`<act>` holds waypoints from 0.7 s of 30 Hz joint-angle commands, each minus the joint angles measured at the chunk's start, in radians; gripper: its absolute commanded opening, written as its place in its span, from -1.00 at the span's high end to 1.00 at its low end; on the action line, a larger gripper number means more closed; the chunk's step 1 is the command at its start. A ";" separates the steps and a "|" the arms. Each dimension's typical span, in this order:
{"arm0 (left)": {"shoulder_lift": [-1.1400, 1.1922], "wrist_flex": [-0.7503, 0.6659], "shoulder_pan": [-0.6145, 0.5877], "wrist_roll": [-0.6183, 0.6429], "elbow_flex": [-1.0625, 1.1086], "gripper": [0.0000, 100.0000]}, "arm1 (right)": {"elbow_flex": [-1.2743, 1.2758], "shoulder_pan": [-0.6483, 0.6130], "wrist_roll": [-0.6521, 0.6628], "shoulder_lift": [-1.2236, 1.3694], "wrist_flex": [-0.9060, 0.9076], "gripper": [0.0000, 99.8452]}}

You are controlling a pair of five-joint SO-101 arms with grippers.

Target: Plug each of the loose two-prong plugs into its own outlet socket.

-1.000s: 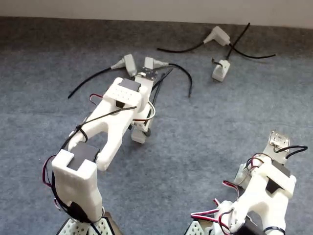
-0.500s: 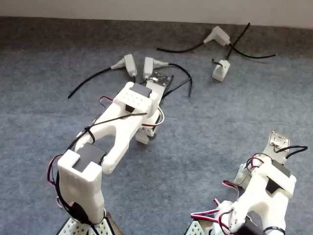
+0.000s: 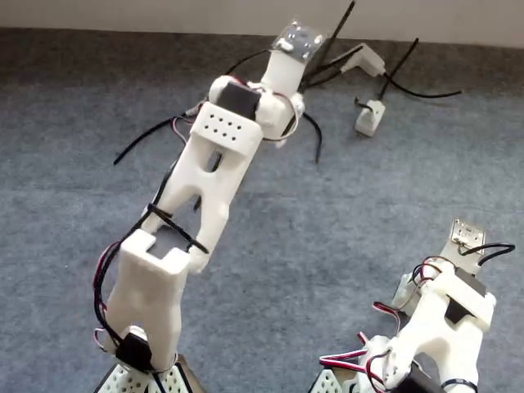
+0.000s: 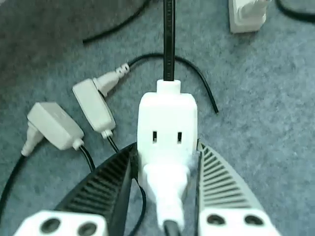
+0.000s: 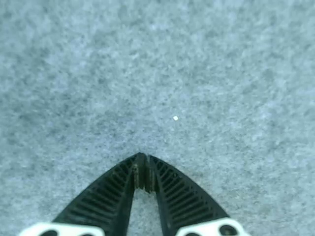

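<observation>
My left claw (image 4: 167,153) is clamped on the white socket block (image 4: 167,123) and holds it above the grey table (image 4: 266,123). The block's two slots face the wrist camera, and its black cord (image 4: 169,39) runs away from me. Two more socket blocks, each with a plug (image 4: 93,108) in it, lie side by side below. My right claw (image 5: 142,169) has its tips pressed together over the table.
</observation>
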 commanded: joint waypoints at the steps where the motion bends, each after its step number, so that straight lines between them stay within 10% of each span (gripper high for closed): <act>1: 0.150 0.048 -0.030 -0.017 -0.386 0.99 | 0.005 -0.007 -0.009 0.001 -0.033 0.98; 21: 0.628 -0.229 -0.110 -0.101 -0.532 0.55 | 0.005 -0.007 -0.009 0.001 -0.033 0.98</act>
